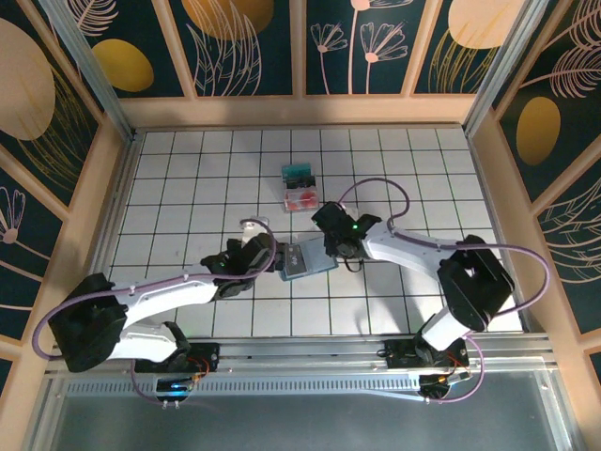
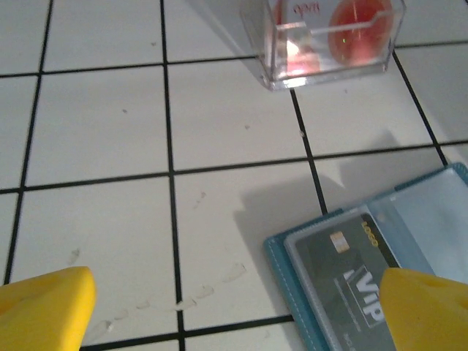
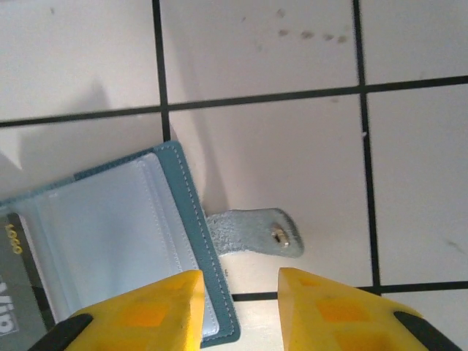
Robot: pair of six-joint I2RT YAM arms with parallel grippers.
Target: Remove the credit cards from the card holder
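Left gripper [image 1: 263, 254] sits at 9 o'clock from the card holder [image 1: 305, 258] when you look from the top. The right gripper [image 1: 335, 246] is at about 2 o'clock from the holder, right up against it. A clear box [image 1: 300, 195] stands at 12 o'clock from the holder, near it on the white table [image 1: 188, 169].

From the left wrist, the two yellow fingers [image 2: 44, 311] are as far apart as they go and hold nothing. The holder lies open at 4 o'clock in this view. A grey card [image 2: 344, 281] is tucked in its see-through pocket. The box is up at 1 o'clock with something red and pink inside. It may be a card, but it is too blurry to tell.

From the right wrist, the right fingers [image 3: 146, 311] are partly closed with a gap between them. The holder's blue edge lies in that gap, close to one finger. I think it is not pinched. The little strap [image 3: 256, 235] with the snap sticks out at 3 o'clock from the holder.

What could go wrong: the card sits snug in its pocket. If the holder is not held down, a pull on the card could drag the whole holder along. The wide fingers could also grab the blue cover together with the card.
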